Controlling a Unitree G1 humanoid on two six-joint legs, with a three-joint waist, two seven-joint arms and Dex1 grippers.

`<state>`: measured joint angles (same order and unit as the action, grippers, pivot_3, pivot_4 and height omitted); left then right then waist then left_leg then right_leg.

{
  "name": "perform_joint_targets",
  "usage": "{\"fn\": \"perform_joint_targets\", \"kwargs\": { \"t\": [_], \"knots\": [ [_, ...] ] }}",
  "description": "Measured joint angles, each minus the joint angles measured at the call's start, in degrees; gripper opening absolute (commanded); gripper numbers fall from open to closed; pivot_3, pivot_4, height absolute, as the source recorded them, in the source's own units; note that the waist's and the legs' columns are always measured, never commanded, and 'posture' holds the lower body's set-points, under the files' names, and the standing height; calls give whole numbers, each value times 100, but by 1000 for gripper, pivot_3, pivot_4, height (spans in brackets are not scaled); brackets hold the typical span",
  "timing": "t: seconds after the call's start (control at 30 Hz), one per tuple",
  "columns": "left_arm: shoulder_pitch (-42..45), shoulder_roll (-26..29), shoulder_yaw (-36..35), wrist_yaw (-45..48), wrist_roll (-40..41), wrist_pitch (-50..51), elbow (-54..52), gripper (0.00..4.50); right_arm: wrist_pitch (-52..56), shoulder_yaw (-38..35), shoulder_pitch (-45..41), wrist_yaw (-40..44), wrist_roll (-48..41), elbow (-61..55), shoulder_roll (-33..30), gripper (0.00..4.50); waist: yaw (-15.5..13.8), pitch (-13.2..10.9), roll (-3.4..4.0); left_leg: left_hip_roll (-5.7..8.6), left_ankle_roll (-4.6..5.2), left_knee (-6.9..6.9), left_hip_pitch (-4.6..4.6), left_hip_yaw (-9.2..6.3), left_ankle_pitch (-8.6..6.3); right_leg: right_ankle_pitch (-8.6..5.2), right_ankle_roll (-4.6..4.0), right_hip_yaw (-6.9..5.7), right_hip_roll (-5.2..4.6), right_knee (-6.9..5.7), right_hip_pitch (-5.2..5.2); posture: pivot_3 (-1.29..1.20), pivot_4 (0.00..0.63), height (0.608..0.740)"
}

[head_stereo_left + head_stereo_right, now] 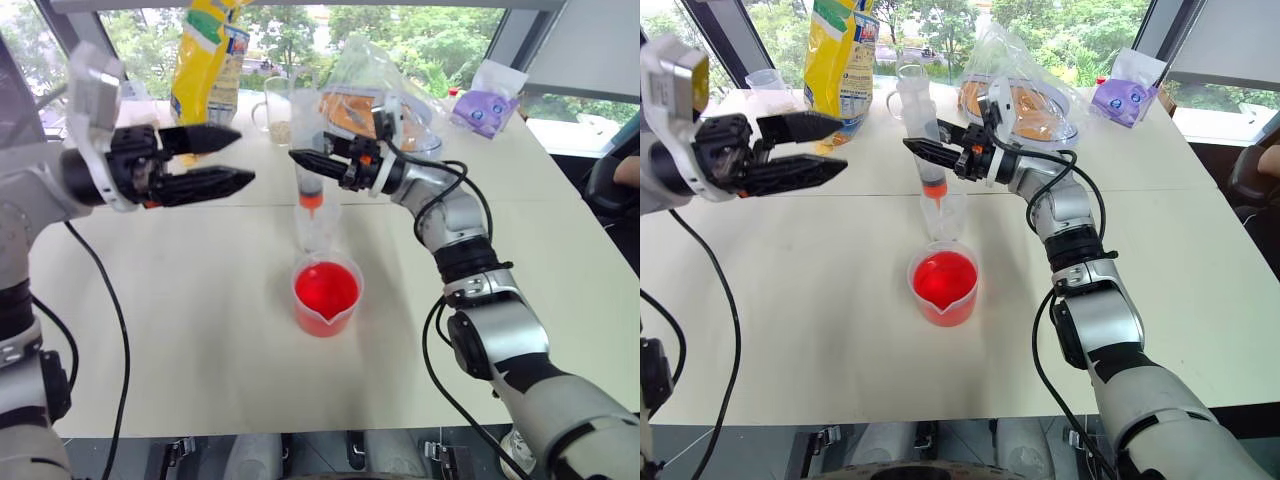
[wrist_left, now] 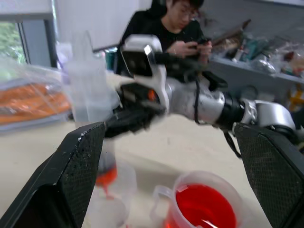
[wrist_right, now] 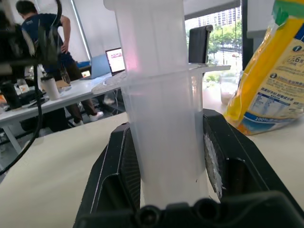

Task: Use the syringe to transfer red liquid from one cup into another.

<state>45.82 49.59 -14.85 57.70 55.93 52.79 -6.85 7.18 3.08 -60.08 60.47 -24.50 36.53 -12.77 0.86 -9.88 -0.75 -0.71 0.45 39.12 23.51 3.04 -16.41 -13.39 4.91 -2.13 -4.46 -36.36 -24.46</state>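
My right gripper (image 1: 300,160) is shut on the barrel of the syringe (image 3: 161,137), which it holds upright. The syringe's orange-red tip (image 1: 311,200) points down at the mouth of the slim clear cup (image 1: 318,228). Just in front of that cup stands the wide spouted cup (image 1: 326,296), holding red liquid (image 1: 326,285). Off to the left of the syringe and above the table, my left gripper (image 1: 245,158) is open and points towards it with nothing between its fingers (image 2: 76,180).
At the back of the table are a yellow bag (image 1: 205,60), a glass mug (image 1: 277,110) with beige grains, a clear bag (image 1: 375,95) with orange contents and a purple packet (image 1: 487,105). A person (image 2: 180,23) sits beyond the table.
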Motion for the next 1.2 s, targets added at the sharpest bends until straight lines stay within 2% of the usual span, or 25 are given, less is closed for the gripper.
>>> {"fn": "perform_joint_targets", "kwargs": {
  "t": [0.2,0.4,0.63,0.67,0.73,0.9,0.93,0.97,1.2],
  "knots": [
    [486,-320,303,-40,-384,-340,403,4404,-17,-38,-6,83,79,-5,65,1435,18,0,0,0,-3,0,-1,2,2,0,0,0,0,-3,0,0,150,740],
    [1097,-1128,820,-210,-1127,-947,1214,4404,-13,-95,17,77,124,-28,199,1435,0,0,0,3,-7,1,-1,3,4,1,0,0,-1,-5,0,0,150,740],
    [1414,-1586,968,-291,-1704,-1363,1947,4404,-14,-131,36,75,230,-26,195,1435,23,0,1,1,-7,0,-1,4,4,1,1,0,0,-4,-2,0,150,740],
    [1445,-1614,968,-292,-1741,-1384,1989,3908,-14,-131,36,75,241,-25,199,1435,22,0,1,1,-7,0,-1,4,4,1,1,0,0,-4,-2,0,150,740],
    [1478,-1664,969,-288,-1827,-1437,2054,3298,-15,-132,36,78,270,-24,200,1435,20,0,1,1,-7,0,-1,4,4,1,1,0,0,-4,-2,0,150,740],
    [1507,-1790,965,-259,-1911,-1445,2128,794,-16,-140,36,79,309,-18,199,1435,19,0,1,1,-6,0,-1,4,4,1,1,0,-1,-4,-2,0,150,740],
    [1509,-1794,964,-237,-1911,-1438,2126,351,-16,-145,37,74,319,-16,199,1435,19,0,1,1,-7,0,-1,4,4,1,1,0,-1,-4,-2,0,150,740],
    [1509,-1802,964,-215,-1913,-1433,2123,96,-16,-155,38,71,329,-13,198,1435,19,0,1,1,-7,0,-1,4,4,1,1,1,-1,-5,-2,0,150,740],
    [1508,-1797,1016,-123,-2039,-1425,2062,96,-12,-161,66,83,355,-13,196,1435,20,0,1,1,-6,0,-1,3,4,1,1,1,-1,-4,-2,0,150,740]
  ]
}}
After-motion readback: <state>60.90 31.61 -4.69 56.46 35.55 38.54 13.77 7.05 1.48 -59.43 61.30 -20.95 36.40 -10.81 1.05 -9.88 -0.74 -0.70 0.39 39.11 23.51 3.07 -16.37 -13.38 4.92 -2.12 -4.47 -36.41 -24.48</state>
